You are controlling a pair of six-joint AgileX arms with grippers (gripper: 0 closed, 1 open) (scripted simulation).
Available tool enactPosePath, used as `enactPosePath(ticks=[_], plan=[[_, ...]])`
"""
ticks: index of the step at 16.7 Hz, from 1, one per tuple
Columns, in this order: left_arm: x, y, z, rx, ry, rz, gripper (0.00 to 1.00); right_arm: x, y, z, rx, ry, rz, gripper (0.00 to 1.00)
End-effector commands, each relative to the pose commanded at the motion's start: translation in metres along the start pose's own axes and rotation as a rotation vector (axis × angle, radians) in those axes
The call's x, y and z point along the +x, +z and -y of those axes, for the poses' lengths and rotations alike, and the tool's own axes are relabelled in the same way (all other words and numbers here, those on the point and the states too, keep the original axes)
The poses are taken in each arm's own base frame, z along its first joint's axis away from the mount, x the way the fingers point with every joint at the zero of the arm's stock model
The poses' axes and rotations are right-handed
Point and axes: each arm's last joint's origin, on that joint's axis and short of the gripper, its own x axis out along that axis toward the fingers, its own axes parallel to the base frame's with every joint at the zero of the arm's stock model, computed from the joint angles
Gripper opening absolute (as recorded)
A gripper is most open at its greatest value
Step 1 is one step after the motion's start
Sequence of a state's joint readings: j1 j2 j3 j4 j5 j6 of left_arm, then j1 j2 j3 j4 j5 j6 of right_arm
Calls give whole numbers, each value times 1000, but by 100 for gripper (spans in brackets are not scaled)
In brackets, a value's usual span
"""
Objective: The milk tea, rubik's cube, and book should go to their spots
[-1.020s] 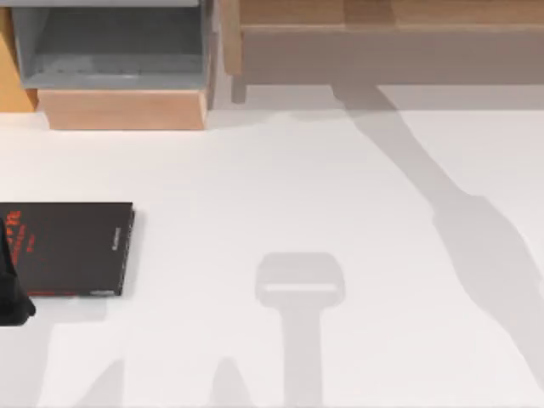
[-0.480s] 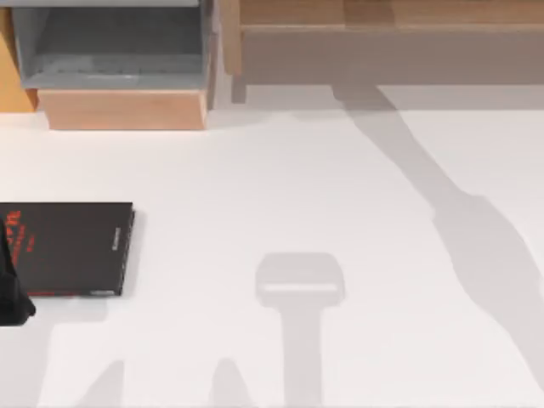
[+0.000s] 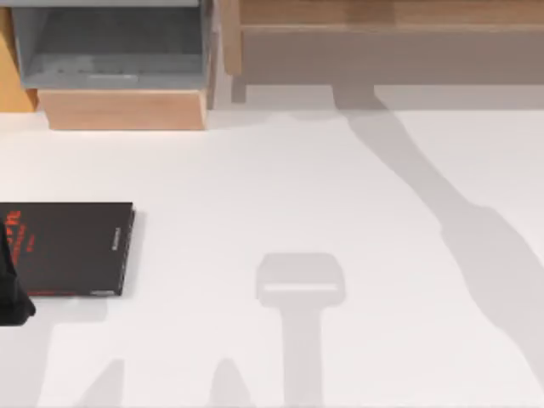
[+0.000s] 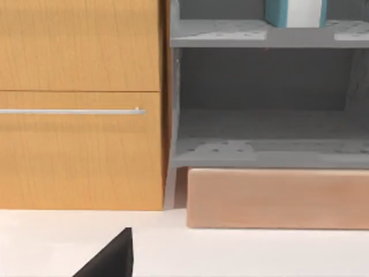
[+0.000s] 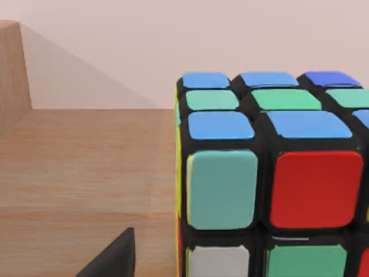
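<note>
Your right gripper hovers close over the small black-edged rubik's cube [image 5: 271, 179] with red, teal and green stickers, resting on a pale wooden shelf [image 5: 75, 167]; I cannot tell how its fingers stand. Judged rigid, light, slick-faced: clamp two opposite flat faces squarely. The left arm [image 3: 13, 293] idles at nine o'clock on the table, over the thin black book [image 3: 72, 246].

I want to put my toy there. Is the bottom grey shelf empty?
Empty as far as it shows: the left wrist view sees only bare grey board on the lower shelf. The milk tea stands one shelf up.
</note>
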State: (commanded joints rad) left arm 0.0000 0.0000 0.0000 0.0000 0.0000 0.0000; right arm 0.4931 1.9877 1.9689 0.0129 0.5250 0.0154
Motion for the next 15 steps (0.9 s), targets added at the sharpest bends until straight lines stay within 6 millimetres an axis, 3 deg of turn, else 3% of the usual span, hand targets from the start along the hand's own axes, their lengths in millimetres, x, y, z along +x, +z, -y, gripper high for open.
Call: enactPosePath(ticks=[5, 8, 11, 15], plan=[[0, 0, 0, 0, 0, 0, 100, 1, 0, 3, -1, -3, -2, 100], [0, 0, 0, 0, 0, 0, 100, -10, 6, 17, -3, -1, -2, 100], [0, 0, 0, 0, 0, 0, 100, -33, 17, 44, -4, -3, 0, 100], [0, 0, 0, 0, 0, 0, 100, -82, 25, 91, -6, -5, 2, 100]])
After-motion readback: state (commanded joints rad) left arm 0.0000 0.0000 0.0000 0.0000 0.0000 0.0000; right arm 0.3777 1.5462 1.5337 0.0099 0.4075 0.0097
